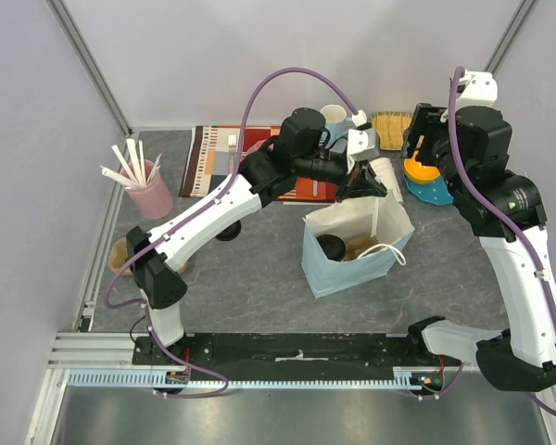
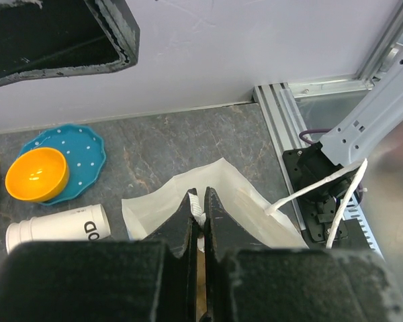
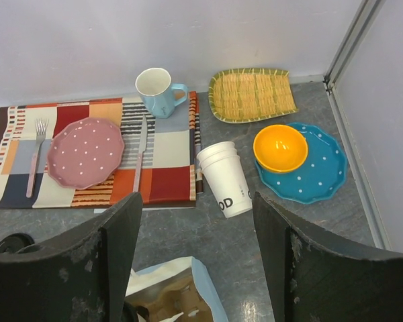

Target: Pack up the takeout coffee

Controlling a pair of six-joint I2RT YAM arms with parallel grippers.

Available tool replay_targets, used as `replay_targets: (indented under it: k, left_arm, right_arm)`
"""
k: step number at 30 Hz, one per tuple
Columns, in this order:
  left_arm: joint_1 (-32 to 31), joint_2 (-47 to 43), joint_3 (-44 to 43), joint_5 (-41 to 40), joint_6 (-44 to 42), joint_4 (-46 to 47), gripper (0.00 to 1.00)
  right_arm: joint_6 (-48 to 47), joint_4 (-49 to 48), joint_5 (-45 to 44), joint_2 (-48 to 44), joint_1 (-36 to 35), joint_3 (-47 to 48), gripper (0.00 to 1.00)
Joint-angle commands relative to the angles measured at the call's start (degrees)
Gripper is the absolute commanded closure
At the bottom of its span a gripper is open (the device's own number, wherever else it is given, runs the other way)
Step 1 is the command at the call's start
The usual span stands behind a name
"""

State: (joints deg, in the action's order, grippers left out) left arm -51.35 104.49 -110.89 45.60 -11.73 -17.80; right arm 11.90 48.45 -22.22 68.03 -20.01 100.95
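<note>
While my left gripper (image 2: 199, 204) pinched the paper bag (image 2: 245, 201) by its handle, my right gripper (image 3: 196, 204) hung spread wide, holding nothing.

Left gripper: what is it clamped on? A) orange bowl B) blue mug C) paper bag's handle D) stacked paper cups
C: the left wrist view shows the left gripper pinched shut on the handle of the paper bag.

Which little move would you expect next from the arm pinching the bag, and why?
Probably opening the left gripper to let go of the paper bag: its fingers are shut on the handle, a black-lidded cup seems to sit inside already, and the right gripper hangs open, holding nothing.
</note>
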Motion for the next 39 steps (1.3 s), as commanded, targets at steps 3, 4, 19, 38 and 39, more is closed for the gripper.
replay_targets:
  k: [3, 4, 19, 38, 39]
  left_arm:
    - [-0.2, 0.5, 0.2, 0.5, -2.6, 2.2, 0.80]
    - [-0.2, 0.4, 0.1, 0.5, -2.6, 2.1, 0.73]
    - [-0.1, -1.9, -6.7, -2.6, -4.4, -4.1, 0.28]
    - [20.7, -32.6, 15.8, -30.9, 5.0, -13.4, 0.21]
    - [22.1, -34.7, 18.3, -31.3, 5.0, -12.8, 0.21]
  right_arm:
    - [-0.4, -2.1, 1.0, -0.3, 0.3, 0.2, 0.25]
    - [-0.5, -2.2, 1.1, -0.4, 0.3, 0.2, 0.25]
    - [-0.2, -2.3, 3.6, 0.5, 0.3, 1.2, 0.24]
    - [4.0, -4.3, 10.7, 3.3, 19.6, -4.7, 0.20]
    - [4.9, -5.3, 12.4, 2.6, 24.4, -6.3, 0.20]
